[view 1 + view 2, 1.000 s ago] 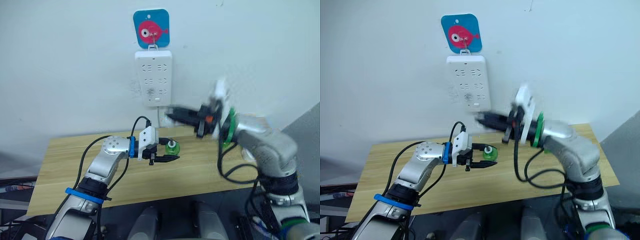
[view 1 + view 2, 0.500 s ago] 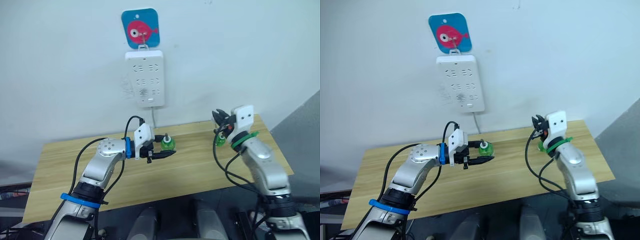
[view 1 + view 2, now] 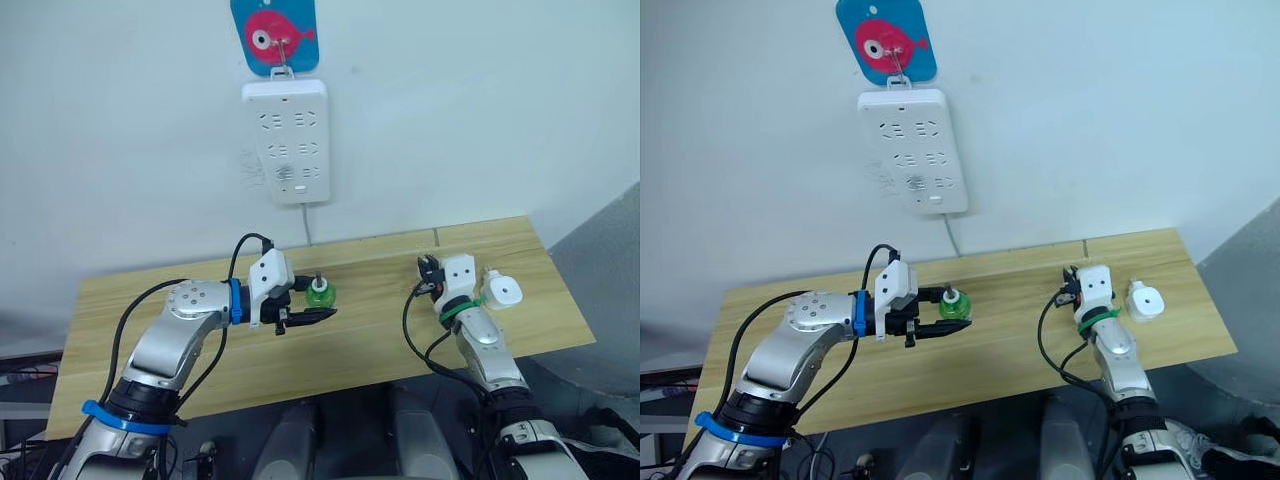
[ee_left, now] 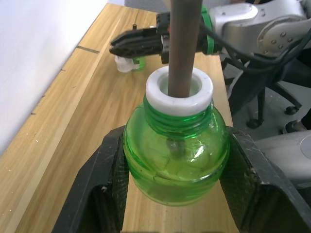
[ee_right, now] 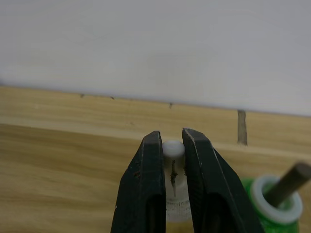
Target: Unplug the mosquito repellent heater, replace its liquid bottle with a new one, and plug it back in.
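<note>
Left of centre, the left gripper (image 3: 312, 316) is clamped on a glossy round green liquid bottle (image 4: 176, 160) with a white ribbed neck and brown wick. Right of centre, the right gripper (image 5: 172, 170) pinches a small white capped piece (image 5: 173, 149). At far right, the rounded white plastic mosquito repellent heater (image 3: 502, 291) lies on the pale wooden table (image 3: 370, 330).

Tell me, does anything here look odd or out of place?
Nothing is spilled or broken. The white heater lies unplugged on the table rather than in the wall power strip. The left gripper holds a green bottle with its wick bare and uncapped.
</note>
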Controlling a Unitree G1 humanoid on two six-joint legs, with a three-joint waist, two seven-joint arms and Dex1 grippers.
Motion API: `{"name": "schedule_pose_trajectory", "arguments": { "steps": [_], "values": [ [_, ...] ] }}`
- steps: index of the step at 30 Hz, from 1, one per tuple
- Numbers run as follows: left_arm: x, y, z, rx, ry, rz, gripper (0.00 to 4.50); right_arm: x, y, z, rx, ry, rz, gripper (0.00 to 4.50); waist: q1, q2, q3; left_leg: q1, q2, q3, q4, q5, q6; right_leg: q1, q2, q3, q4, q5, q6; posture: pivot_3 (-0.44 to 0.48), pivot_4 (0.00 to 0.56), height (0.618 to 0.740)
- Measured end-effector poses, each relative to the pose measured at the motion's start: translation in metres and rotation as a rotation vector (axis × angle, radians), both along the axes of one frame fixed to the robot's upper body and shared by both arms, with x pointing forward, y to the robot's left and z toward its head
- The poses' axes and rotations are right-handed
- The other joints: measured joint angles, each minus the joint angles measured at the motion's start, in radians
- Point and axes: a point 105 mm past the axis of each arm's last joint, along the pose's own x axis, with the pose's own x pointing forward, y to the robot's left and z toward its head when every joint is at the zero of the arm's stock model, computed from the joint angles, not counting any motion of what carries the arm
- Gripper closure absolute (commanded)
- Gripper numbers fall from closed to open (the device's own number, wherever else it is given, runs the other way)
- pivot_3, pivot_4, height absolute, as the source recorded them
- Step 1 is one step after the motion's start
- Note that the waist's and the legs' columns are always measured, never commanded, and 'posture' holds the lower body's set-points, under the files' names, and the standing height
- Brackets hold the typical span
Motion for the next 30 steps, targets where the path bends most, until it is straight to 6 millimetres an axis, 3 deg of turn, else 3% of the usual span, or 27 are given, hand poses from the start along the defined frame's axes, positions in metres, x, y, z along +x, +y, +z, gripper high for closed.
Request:
{"name": "schedule_pose_trajectory", "arguments": {
  "steps": [16,22,27,30],
  "values": [
    [-0.005,-0.001,-0.001,-0.006,0.014,0.005,2.28,0.011,0.007,-0.004,0.023,0.006,0.033,4.28,0.0,0.0,0.01,0.0,0.0,0.0,-0.001,0.0,0.0,0.0,0.0,0.0,-0.001,0.0,0.0,0.115,0.361,0.74],
    [-0.005,0.001,-0.001,-0.004,0.015,0.005,2.28,0.01,0.011,-0.007,0.027,0.019,0.047,2.24,0.0,0.0,0.01,0.0,0.0,0.0,-0.001,0.0,0.0,0.0,0.0,0.0,-0.001,0.0,0.0,0.111,0.352,0.74],
    [-0.005,0.0,-0.001,-0.006,0.011,0.005,2.28,0.008,0.013,-0.003,0.02,0.003,0.072,2.24,0.0,0.0,0.01,0.0,0.0,0.0,-0.001,0.0,0.0,0.0,0.0,0.0,-0.001,0.0,0.0,0.09,0.33,0.74],
    [-0.004,-0.001,-0.002,-0.02,0.005,0.004,2.28,0.002,0.018,0.011,-0.008,-0.042,0.132,2.24,0.0,0.0,0.01,0.0,0.0,0.0,-0.001,0.0,0.0,0.0,0.0,0.0,-0.001,0.0,0.0,0.084,0.322,0.74]
  ]
}}
